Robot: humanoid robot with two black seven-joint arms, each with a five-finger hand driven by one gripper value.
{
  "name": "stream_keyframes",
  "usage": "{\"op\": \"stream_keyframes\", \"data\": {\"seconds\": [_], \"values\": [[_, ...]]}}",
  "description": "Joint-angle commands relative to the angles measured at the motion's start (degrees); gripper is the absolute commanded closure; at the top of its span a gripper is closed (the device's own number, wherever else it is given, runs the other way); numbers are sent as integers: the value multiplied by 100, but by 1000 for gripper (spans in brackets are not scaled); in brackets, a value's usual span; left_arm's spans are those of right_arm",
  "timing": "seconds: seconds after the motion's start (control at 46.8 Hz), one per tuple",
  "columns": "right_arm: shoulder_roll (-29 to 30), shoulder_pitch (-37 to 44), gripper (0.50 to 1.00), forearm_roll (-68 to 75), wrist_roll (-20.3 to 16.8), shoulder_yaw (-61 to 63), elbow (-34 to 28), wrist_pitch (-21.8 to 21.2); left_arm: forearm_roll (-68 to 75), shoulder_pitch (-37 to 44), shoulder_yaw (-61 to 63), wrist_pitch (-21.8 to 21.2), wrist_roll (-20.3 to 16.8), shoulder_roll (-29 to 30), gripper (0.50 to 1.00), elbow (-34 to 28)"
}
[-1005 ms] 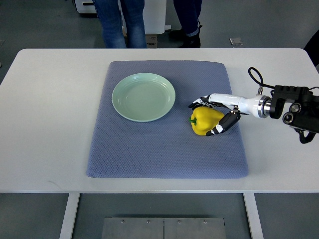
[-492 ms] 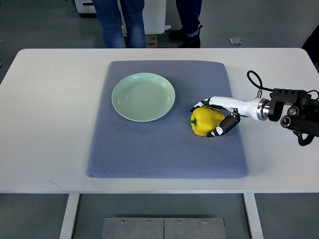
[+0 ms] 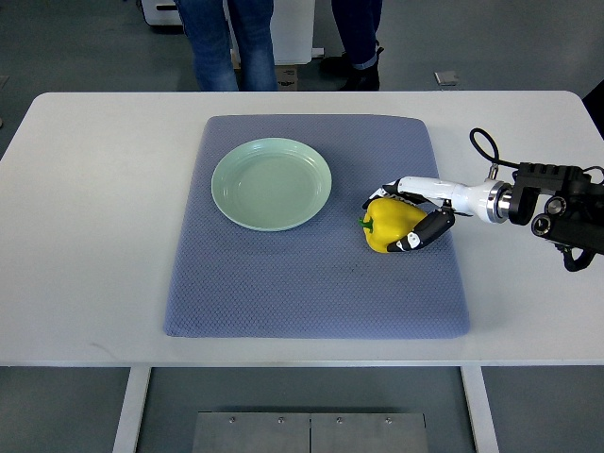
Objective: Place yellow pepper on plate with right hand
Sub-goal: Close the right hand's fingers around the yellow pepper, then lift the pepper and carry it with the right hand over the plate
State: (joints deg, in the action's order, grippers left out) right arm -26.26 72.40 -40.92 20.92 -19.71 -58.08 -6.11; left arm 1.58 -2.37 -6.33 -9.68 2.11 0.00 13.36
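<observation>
A yellow pepper (image 3: 389, 225) lies on its side on the blue-grey mat (image 3: 311, 283), its green stem pointing left. My right hand (image 3: 394, 219) comes in from the right edge and is curled around the pepper, fingers (image 3: 381, 193) over its far side and the thumb (image 3: 420, 236) against its near side. A pale green plate (image 3: 272, 183) sits on the mat's far left part, with nothing on it, a short gap left of the pepper. No left arm shows.
The mat covers the middle of a white table (image 3: 85, 226). My right forearm with its black cable loop (image 3: 484, 143) reaches over the table's right side. Two people's legs (image 3: 226, 38) stand beyond the far edge.
The hand has tightened around the pepper, and hand and pepper have shifted slightly up and to the right. The plate has stayed put.
</observation>
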Motion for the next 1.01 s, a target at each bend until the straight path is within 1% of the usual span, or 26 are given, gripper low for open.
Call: {"op": "stream_keyframes", "data": {"seconds": [0.0,0.171,0.428,0.727,0.856,0.984], "values": [[-2,28,1000,23,0,46,-1,-5,0,0,0,1,0,0,500,0],[-37,55,1000,102,-18,353,8,-5,0,0,0,1,0,0,500,0],[59,186,1000,111,-492,775,-1,-13,0,0,0,1,0,0,500,0],[577,283,1000,120,-1134,1329,16,-13,0,0,0,1,0,0,500,0],[929,327,1000,120,-1415,1549,148,-13,0,9,0,1,0,0,500,0],[1315,406,1000,128,-1565,1584,350,-5,0,0,0,1,0,0,500,0]]}}
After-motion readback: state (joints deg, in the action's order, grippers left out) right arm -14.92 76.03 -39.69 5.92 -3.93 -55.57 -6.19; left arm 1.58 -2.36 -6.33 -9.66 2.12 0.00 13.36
